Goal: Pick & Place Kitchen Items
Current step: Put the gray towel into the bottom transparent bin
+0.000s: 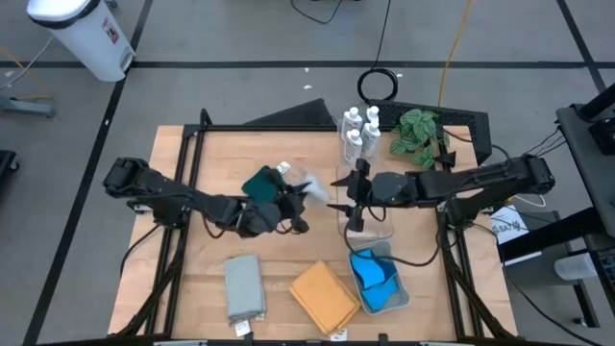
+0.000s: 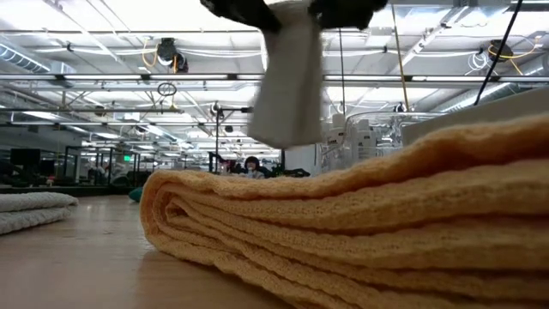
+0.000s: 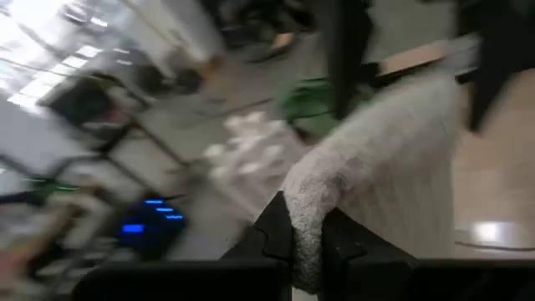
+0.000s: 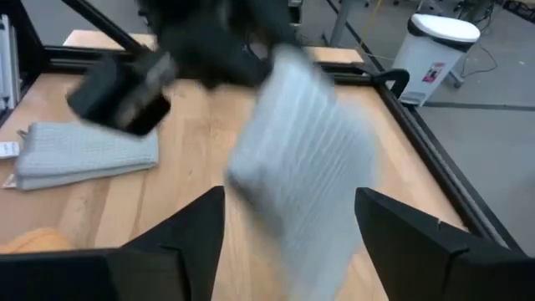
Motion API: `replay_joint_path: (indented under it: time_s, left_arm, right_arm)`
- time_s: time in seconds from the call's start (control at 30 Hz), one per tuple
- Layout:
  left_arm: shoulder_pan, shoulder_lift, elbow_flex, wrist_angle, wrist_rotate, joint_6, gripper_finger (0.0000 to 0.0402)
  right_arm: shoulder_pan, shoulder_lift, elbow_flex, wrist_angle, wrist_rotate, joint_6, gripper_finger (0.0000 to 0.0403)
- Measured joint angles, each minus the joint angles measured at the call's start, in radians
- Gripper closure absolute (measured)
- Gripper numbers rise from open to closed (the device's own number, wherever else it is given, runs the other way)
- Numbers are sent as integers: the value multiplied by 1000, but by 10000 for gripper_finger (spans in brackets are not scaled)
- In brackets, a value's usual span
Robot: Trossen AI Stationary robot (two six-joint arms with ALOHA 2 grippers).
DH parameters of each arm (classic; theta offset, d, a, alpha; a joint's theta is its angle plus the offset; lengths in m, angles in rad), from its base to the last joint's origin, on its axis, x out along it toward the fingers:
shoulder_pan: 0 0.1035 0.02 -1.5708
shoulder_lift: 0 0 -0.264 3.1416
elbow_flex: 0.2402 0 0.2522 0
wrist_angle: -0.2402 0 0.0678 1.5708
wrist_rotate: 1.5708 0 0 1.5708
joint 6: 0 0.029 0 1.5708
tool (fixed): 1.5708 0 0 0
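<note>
1. Orange cloth (image 2: 360, 215), lower frame of the low view: soft, folded, best pinched at an edge.
2. Left gripper (image 3: 305, 242), frame centre of the high view: pressed together, pinching the hanging grey cloth (image 3: 376, 176), limp and light.
3. Right gripper (image 4: 288, 226): fingers spread, holding nothing.

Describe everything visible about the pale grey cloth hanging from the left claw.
The pale grey woven cloth looks soft and nubby. It hangs limp above the wooden table, mid-table, one edge pinched in the shut left claw. The open right claw faces it closely without touching. It appears blurred, so possibly swinging.
</note>
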Motion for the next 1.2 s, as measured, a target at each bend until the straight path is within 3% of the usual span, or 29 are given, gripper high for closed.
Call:
replay_joint_path:
  time_s: [0.13, 0.53, 0.7, 0.97, 1.2]
  left_arm:
    - [40, 0, 0, -43, 157, -127, 387]
    - [136, 0, 0, -122, 311, -305, 387]
    - [142, 0, 0, -123, 331, -315, 387]
    - [134, 0, 0, -129, 334, -318, 387]
    - [123, 0, 0, -171, 333, -344, 385]
  right_arm:
    - [1, 0, 105, -98, 0, 7, 173]
    - [-1, 153, 356, -326, 3, -8, 154]
    - [-33, 258, 436, -423, 3, -10, 154]
    - [-88, 343, 438, -476, 5, 12, 177]
    - [-99, 348, 438, -479, 0, 3, 238]
